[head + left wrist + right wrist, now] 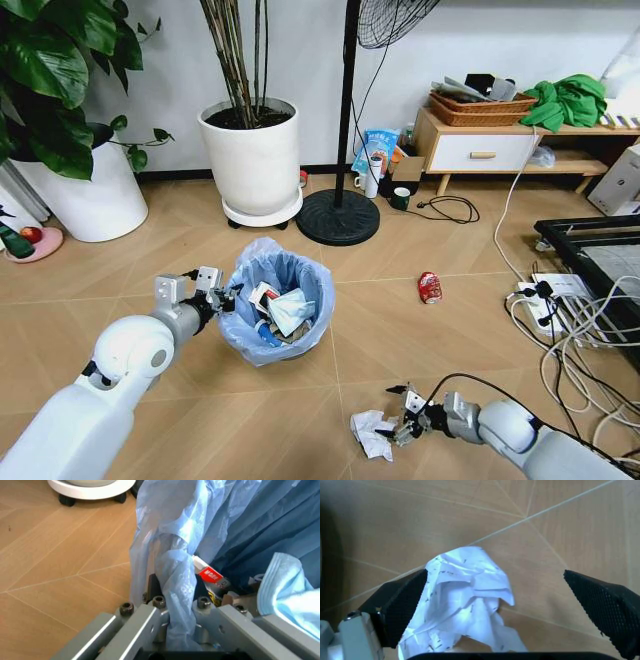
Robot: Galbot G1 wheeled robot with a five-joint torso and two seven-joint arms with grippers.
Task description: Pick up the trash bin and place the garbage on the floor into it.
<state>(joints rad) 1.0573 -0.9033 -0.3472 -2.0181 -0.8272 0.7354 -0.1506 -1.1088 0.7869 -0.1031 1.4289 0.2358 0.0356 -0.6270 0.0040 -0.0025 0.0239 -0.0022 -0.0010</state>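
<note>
The trash bin (277, 303), black with a crinkly light-blue bag, is on the floor (180, 250) in front of me. It holds several pieces of litter, among them a pale blue sheet (292, 592) and a red-labelled packet (210, 575). My left gripper (225, 298) is shut on the bin's near-left rim, with bag plastic pinched between its fingers (175, 603). A crumpled white paper wad (370, 436) lies lower right of the bin. My right gripper (400, 427) is open just above it, its black pads (400, 607) on either side of the paper (470, 592). A crushed red can (430, 287) lies farther right.
Two big white plant pots (252, 160) (85, 195) stand behind the bin, with a fan's round black base (337, 217) beside them. Cables and a power strip (545, 305) sprawl at the right by a black frame (590, 245). A low wooden cabinet (480, 150) is at the back.
</note>
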